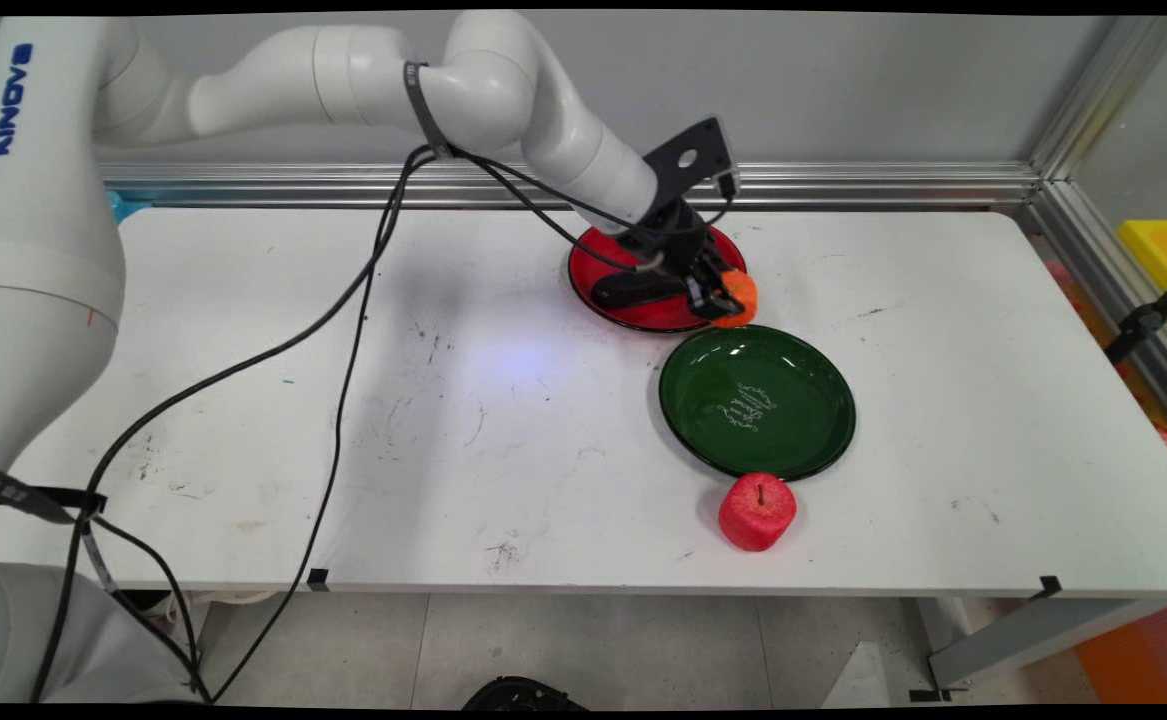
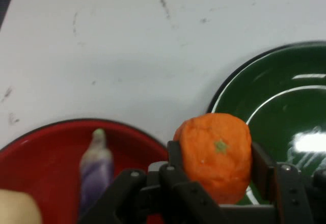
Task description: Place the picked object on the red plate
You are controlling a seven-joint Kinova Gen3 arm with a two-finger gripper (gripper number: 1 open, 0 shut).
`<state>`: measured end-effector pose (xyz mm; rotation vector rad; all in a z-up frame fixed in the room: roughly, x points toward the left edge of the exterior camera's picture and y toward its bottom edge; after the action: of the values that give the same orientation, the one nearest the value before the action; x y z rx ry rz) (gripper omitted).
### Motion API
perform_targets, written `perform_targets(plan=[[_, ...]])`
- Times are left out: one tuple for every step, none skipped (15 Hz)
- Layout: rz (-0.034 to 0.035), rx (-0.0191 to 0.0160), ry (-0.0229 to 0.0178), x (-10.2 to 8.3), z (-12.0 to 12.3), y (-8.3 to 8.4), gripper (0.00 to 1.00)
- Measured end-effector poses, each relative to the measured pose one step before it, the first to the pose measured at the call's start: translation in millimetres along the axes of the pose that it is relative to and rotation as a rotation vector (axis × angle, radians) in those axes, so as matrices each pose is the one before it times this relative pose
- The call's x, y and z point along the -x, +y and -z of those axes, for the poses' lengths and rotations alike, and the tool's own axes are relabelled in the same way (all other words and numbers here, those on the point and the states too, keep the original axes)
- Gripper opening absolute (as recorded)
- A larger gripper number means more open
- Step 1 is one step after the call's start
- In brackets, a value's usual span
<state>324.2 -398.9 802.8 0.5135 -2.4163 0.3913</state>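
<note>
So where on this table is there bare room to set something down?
The whole left half of the table, crossed only by hanging cables, and the right end beyond the green plate. Crowded: the red plate and green plate nearly touch, the gripper holds the orange there, the apple sits just below.

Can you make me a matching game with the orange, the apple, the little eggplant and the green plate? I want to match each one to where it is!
Things:
1. orange
2. apple
3. eggplant
4. green plate

Places:
A. lying on the red plate
B. on the table, beside the green plate's near edge
C. held between the gripper's jaws
D. on the table between the red plate and the apple, with nothing on it

Pairs: 1-C, 2-B, 3-A, 4-D
</note>
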Motion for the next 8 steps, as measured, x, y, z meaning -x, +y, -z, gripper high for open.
perform_targets(plan=[[-0.00468, -0.00255, -0.00210, 3.37, 0.87, -6.01, 0.00], [-0.00265, -0.00140, -0.00134, 2.02, 0.45, -3.55, 0.00], [-0.00343, -0.00168, -0.00182, 3.36, 0.31, -5.27, 0.00], [-0.00422, -0.00166, -0.00215, 4.34, 0.08, -6.37, 0.00], [-0.00232, -0.00054, -0.00207, 3.29, -0.31, -4.25, 0.00], [-0.00188, -0.00008, -0.00150, 3.77, -0.62, -4.42, 0.00], [-0.00124, 0.00048, -0.00174, 3.27, -0.80, -3.36, 0.00], [-0.00098, 0.00088, -0.00174, 3.59, -1.04, -3.49, 0.00]])
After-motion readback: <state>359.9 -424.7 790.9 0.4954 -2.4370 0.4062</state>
